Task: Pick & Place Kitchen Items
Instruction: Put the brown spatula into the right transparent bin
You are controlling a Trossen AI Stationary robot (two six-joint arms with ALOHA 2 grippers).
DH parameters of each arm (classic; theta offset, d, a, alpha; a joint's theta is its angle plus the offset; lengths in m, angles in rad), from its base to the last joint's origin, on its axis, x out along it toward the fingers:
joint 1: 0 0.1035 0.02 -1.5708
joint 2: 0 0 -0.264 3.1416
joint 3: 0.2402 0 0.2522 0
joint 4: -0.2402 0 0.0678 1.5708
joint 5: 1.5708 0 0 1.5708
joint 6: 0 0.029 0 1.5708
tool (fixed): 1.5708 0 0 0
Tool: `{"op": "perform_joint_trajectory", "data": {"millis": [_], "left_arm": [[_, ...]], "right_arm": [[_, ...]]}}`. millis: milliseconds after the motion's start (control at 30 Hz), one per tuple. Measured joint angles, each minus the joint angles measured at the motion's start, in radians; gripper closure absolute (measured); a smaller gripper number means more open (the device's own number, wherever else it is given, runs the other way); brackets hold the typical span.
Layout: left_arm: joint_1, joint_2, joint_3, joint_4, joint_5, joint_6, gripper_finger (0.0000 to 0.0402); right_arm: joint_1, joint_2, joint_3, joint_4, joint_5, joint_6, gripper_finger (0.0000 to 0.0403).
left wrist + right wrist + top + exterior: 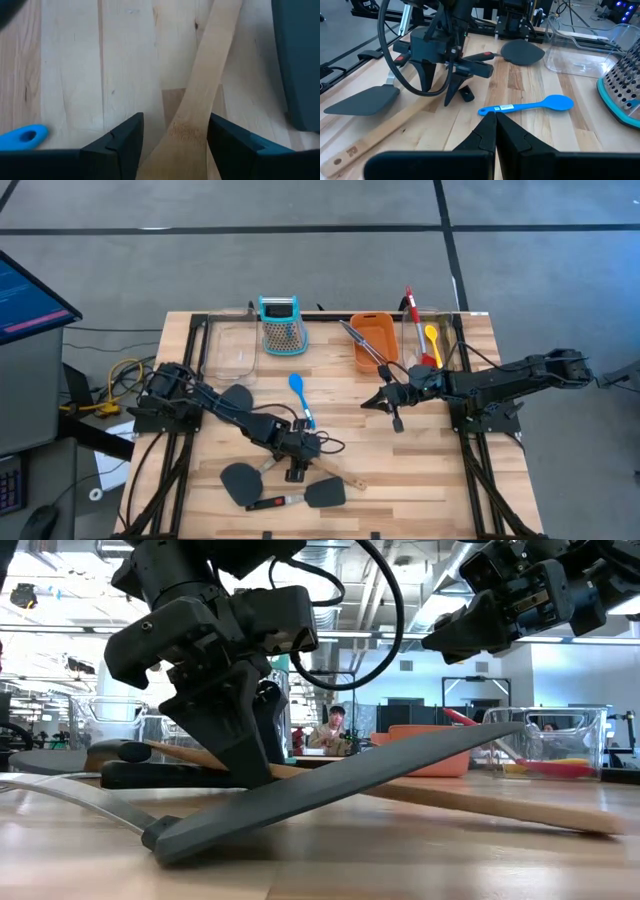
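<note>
The wooden slotted turner's handle (200, 110) lies on the table near its front edge, between the two fingers of my open left gripper (175, 120), which slants down over it (296, 463). Black spatulas lie around it (238, 480) (325, 495) (237, 395); in the low view one spatula (350, 780) shows in front of the wooden handle (500, 805). A blue spoon (300, 395) lies flat farther back. My right gripper (496, 120) hovers shut with nothing in it, right of centre (395, 415). My left gripper straddles the turner's handle (192, 132), its fingers across the handle and slanting down from the table's left. A strip of table shows between one finger (127, 137) and the wood. Whether the other finger (227, 137) touches the wood, I cannot tell.
At the back stand a teal-topped grater (280, 325), an orange tub (373, 340) with metal tongs, and two clear bins (228, 348) (437, 330), the right one holding red and yellow spoons. A monitor (30, 300) stands left of the table.
</note>
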Motion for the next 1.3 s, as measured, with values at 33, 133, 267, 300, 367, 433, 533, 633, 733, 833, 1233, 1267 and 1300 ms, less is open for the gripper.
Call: {"op": "perform_joint_trajectory", "data": {"millis": [33, 133, 267, 300, 367, 433, 533, 633, 733, 833, 1233, 1267, 1300], "left_arm": [[0.000, 0.000, 0.000, 0.001, 0.001, 0.000, 0.0215], [0.000, 0.000, 0.000, 0.003, 0.004, -0.001, 0.0233], [0.000, 0.000, 0.000, 0.008, 0.006, -0.002, 0.0260], [0.000, 0.000, 0.000, 0.008, 0.006, -0.003, 0.0267], [0.000, 0.000, 0.000, 0.010, 0.006, -0.004, 0.0280], [-0.001, 0.000, 0.000, 0.014, 0.006, -0.004, 0.0292], [-0.001, 0.000, 0.000, 0.019, 0.006, -0.010, 0.0304], [0.000, 0.000, 0.000, 0.022, 0.005, -0.042, 0.0307], [-0.001, 0.000, 0.000, 0.025, 0.006, -0.049, 0.0308], [-0.001, 0.000, -0.002, 0.049, 0.012, -0.086, 0.0309], [-0.004, -0.013, -0.002, 0.084, 0.017, -0.108, 0.0345], [-0.003, -0.020, -0.002, 0.082, 0.016, -0.108, 0.0346], [-0.003, -0.029, -0.002, 0.083, 0.016, -0.105, 0.0348]], "right_arm": [[0.000, 0.000, 0.000, 0.000, 0.000, 0.000, 0.0403], [0.000, 0.000, 0.000, 0.000, 0.000, 0.000, 0.0403], [0.000, 0.000, 0.000, 0.000, 0.000, 0.000, 0.0403], [0.000, 0.000, 0.000, 0.000, 0.000, 0.000, 0.0403], [0.000, 0.000, 0.000, 0.000, 0.000, 0.000, 0.0403], [0.000, 0.000, 0.000, 0.000, 0.000, 0.000, 0.0403], [0.000, 0.000, 0.000, 0.000, 0.000, 0.000, 0.0403], [0.000, 0.000, 0.000, 0.000, 0.000, 0.000, 0.0403], [0.000, 0.000, 0.000, 0.000, 0.000, 0.000, 0.0403], [0.000, 0.000, 0.000, 0.000, 0.000, 0.000, 0.0403], [0.000, 0.000, 0.000, 0.001, 0.000, 0.000, 0.0403], [0.000, 0.000, 0.000, 0.001, 0.000, 0.000, 0.0403], [0.000, 0.000, 0.000, 0.001, 0.000, 0.000, 0.0403]]}}
